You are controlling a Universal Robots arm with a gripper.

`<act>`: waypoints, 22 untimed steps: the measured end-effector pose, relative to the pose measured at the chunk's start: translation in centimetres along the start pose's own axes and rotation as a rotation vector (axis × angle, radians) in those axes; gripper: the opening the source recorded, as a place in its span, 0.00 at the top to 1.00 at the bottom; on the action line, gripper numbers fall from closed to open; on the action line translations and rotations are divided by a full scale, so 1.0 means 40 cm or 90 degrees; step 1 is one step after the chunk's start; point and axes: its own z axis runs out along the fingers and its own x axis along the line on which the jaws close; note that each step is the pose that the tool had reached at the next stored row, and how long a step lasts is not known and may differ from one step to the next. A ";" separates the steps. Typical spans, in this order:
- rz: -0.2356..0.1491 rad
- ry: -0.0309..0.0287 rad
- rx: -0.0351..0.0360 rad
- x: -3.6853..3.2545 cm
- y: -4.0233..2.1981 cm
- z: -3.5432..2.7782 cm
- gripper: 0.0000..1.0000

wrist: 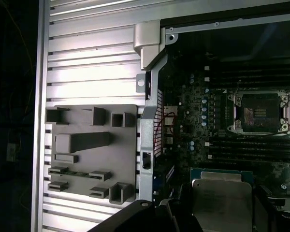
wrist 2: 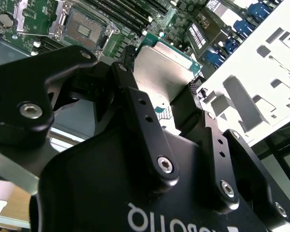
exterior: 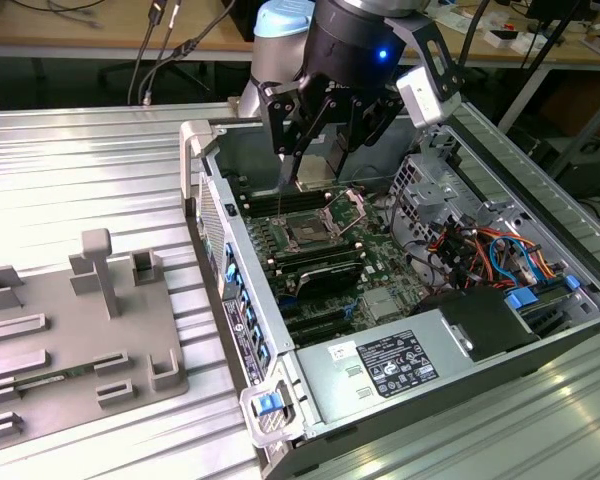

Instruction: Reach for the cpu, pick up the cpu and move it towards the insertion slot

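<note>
The gripper [wrist 2: 166, 104] clamps the cpu [wrist 2: 163, 71] above the insertion slot [exterior: 308, 233]; the computer case [exterior: 242, 330] rests on the ribbed metal bench [exterior: 90, 180].

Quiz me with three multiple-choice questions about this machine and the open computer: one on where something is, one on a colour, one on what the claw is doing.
1. Where is the grey plastic tray?
A. Outside the computer case, on the exterior view's left
B. Inside the case
C. On the arm

2. What colour is the light on the arm?
A. Red
B. Blue
C. Green

3. What is the claw doing?
A. Hanging empty
B. Gripping a cable
C. Gripping the cpu

Answers: A, it lies on the ribbed table beside the case; B, it glows blue; C, the chip sits between the fingers, above the insertion slot.
</note>
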 end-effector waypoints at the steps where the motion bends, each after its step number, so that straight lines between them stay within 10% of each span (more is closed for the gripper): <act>1: 0.000 0.0000 0.0000 0.000 0.000 0.000 0.45; 13: 0.000 0.0000 0.0000 -0.019 0.003 0.000 0.45; 22: 0.000 0.0000 0.0000 -0.084 0.016 0.000 0.45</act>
